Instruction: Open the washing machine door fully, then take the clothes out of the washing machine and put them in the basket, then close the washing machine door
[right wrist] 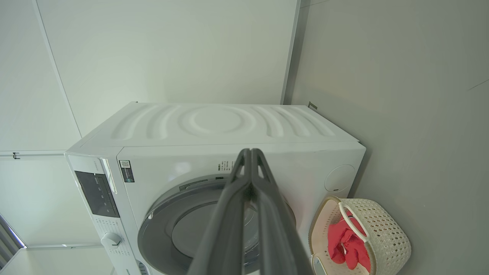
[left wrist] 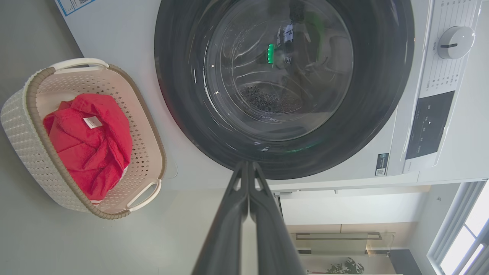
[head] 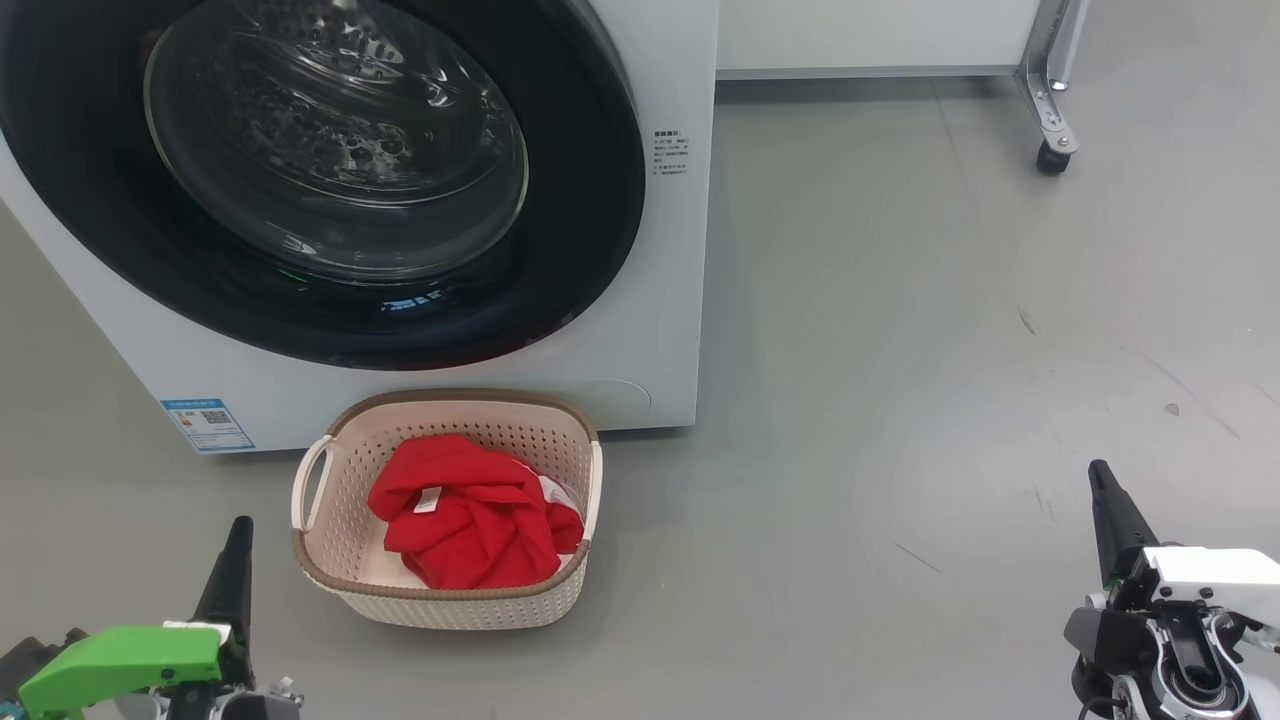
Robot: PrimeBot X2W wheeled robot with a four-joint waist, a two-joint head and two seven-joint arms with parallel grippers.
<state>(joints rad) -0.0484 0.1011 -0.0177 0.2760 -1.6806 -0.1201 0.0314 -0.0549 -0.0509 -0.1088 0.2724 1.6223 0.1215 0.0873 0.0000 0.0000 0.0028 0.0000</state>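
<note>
The washing machine (head: 640,330) stands at the upper left of the head view with its door (head: 330,170) closed flat against the front, black rim around a glass bowl. The door (left wrist: 282,80) faces the left wrist view too. Red clothes (head: 465,515) with a small white label lie bunched in the cream basket (head: 345,440) on the floor just in front of the machine. My left gripper (head: 238,545) is shut and empty at the lower left, beside the basket. My right gripper (head: 1103,490) is shut and empty at the lower right, well away from both.
Grey floor stretches right of the machine. A white cabinet base and a metal leg on a caster (head: 1052,150) stand at the upper right. The machine's control panel and dial (left wrist: 454,42) sit beside the door. A wall lies behind the machine (right wrist: 214,126).
</note>
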